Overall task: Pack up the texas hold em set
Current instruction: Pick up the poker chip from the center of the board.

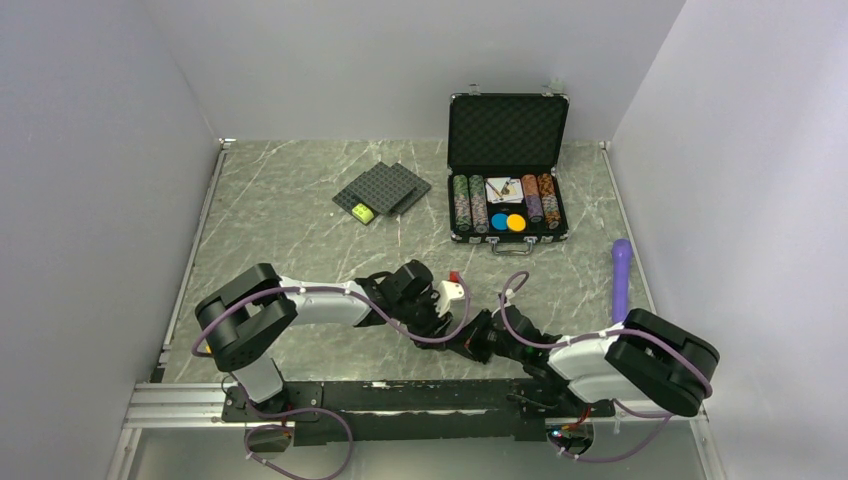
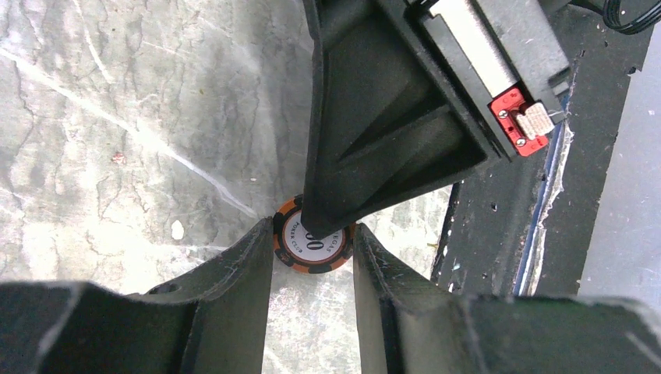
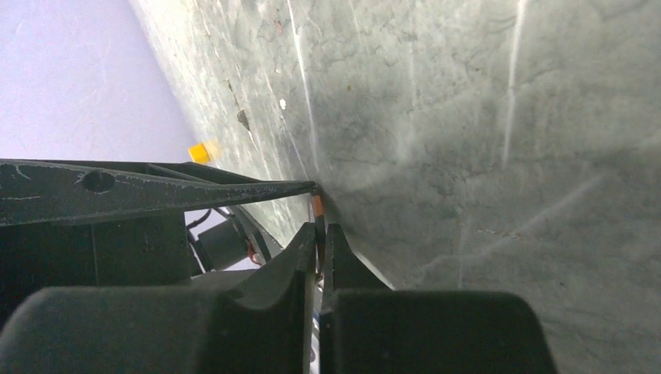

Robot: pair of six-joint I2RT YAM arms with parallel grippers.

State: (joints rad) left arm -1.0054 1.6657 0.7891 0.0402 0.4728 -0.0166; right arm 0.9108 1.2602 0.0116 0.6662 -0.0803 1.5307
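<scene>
Table (image 1: 290,240): grey marble-patterned top, enclosed by white walls (image 1: 330,60) on three sides.
Studded plates (image 1: 382,190): dark grey, flat, overlapping, lying far of the table's middle.
Brick (image 1: 362,212): small, yellow-green, resting on the plates' near corner.
Purple rod (image 1: 621,275): lies along the table's right edge, well apart from the plates.

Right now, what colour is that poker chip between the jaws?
The poker chip has an orange-and-black rim and a white centre; the left wrist view shows it best.
</scene>
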